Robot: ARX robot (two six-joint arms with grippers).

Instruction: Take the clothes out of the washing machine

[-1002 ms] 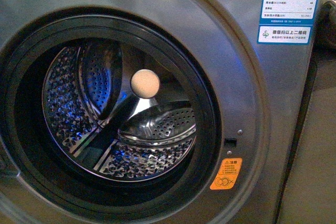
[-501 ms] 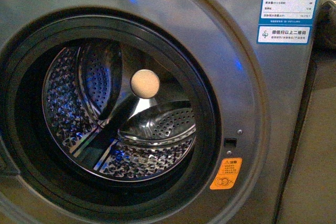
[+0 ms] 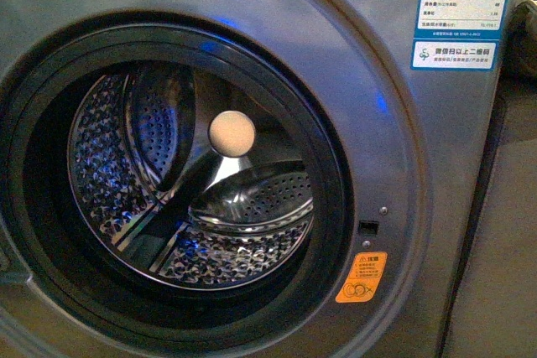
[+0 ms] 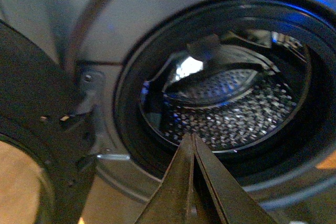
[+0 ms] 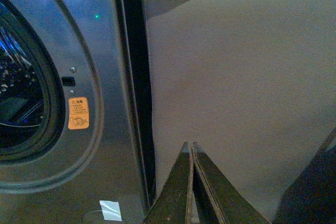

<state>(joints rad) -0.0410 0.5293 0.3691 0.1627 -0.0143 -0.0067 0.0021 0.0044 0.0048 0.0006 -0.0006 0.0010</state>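
Grey washing machine (image 3: pixel 361 56), porthole open; drum (image 4: pixel 231 114) ahead of closed left end effector (image 4: pixel 192 142). Orange sticker (image 5: pixel 78 113) beside closed right end effector (image 5: pixel 190 150); print unreadable. Clothes unseen.

- A laundry spot, most likely in a home or an appliance test space; which of the two cannot be told.
- A grey front-loading washing machine (image 3: pixel 394 165) fills the front view, its perforated steel drum (image 3: pixel 193 182) open to the camera.
- Blue-and-white rating labels (image 3: pixel 464 10) and an orange warning sticker (image 3: pixel 362 277) sit on its front panel.
- A plain tan panel (image 5: pixel 241 93) stands just beside the machine.
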